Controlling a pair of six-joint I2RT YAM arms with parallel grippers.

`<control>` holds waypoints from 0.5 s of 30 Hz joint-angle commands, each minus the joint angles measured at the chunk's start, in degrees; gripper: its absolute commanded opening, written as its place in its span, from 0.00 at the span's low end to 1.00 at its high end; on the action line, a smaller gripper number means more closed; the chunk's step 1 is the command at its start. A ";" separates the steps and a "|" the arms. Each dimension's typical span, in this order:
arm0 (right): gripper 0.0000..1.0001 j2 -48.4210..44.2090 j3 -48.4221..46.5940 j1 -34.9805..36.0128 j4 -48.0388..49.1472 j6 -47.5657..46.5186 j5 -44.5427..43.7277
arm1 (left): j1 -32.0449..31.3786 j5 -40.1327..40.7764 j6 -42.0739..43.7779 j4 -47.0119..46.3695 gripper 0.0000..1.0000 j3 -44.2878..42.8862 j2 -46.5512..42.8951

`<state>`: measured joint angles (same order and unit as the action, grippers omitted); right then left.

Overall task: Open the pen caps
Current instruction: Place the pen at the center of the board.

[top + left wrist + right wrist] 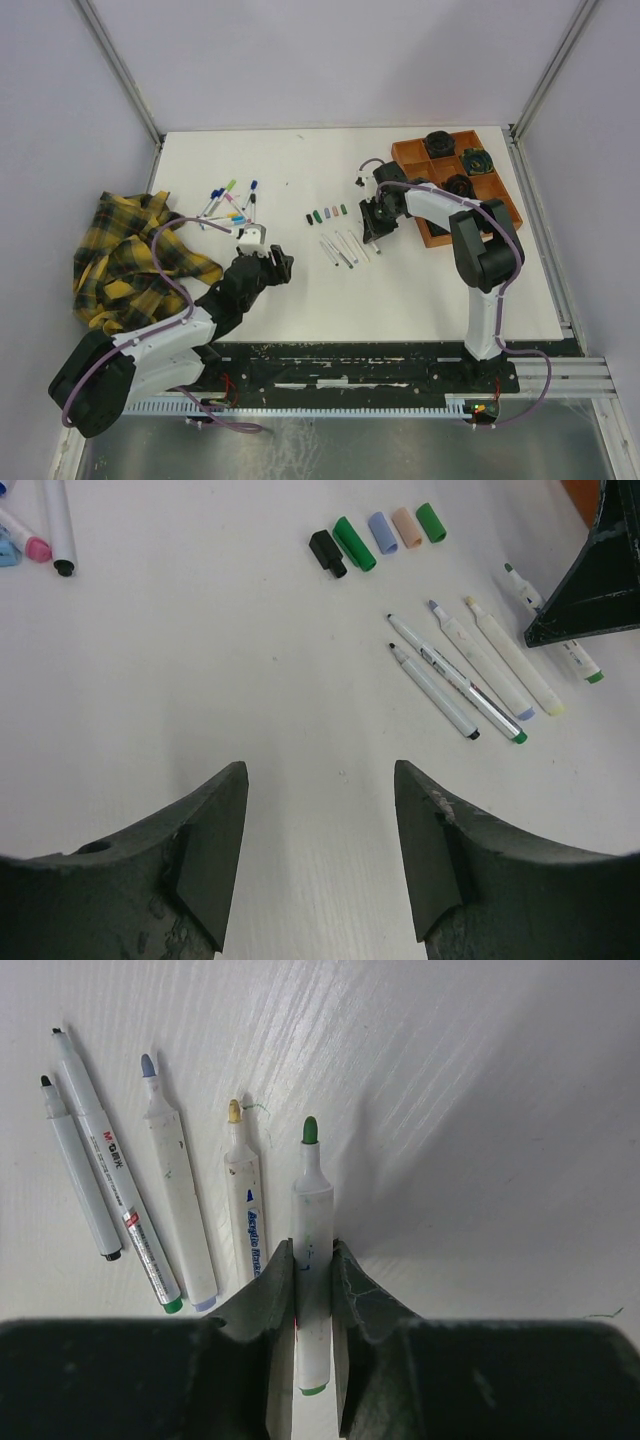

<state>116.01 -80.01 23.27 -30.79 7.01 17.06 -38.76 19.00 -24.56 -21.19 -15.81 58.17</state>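
Several loose pen caps [325, 213] lie in a row mid-table: black [327, 553], green [353, 543], lavender [383, 532], peach [407, 527] and green [432, 522]. Below them lie uncapped white pens [343, 248]. My right gripper [312, 1255] is shut on the barrel of an uncapped green-tipped pen [311, 1205], low over the table beside the other uncapped pens [175, 1190]. It also shows in the top view [372, 228]. My left gripper [320, 780] is open and empty above bare table, left of the uncapped pens [470, 670]; it also shows in the top view [283, 262].
A pile of capped pens [228, 205] lies at the left, with a yellow plaid cloth [130, 255] to the left of it. An orange tray [415, 155] with black round objects stands at the back right, behind my right arm.
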 commanded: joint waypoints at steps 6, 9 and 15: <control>0.26 0.67 -1.72 0.40 -0.76 -0.43 0.32 | -0.17 2.59 1.09 -5.34 0.66 1.75 -2.61; 0.28 0.25 -1.81 0.27 -0.78 -0.25 0.58 | -0.18 2.68 1.09 -5.44 0.66 1.86 -2.63; 0.31 -0.41 -1.68 0.13 -0.91 0.02 1.06 | -0.17 2.70 1.00 -5.53 0.67 1.94 -2.49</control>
<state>116.03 -80.03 23.27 -30.96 7.05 17.91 -38.76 19.75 -24.56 -22.92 -13.85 56.58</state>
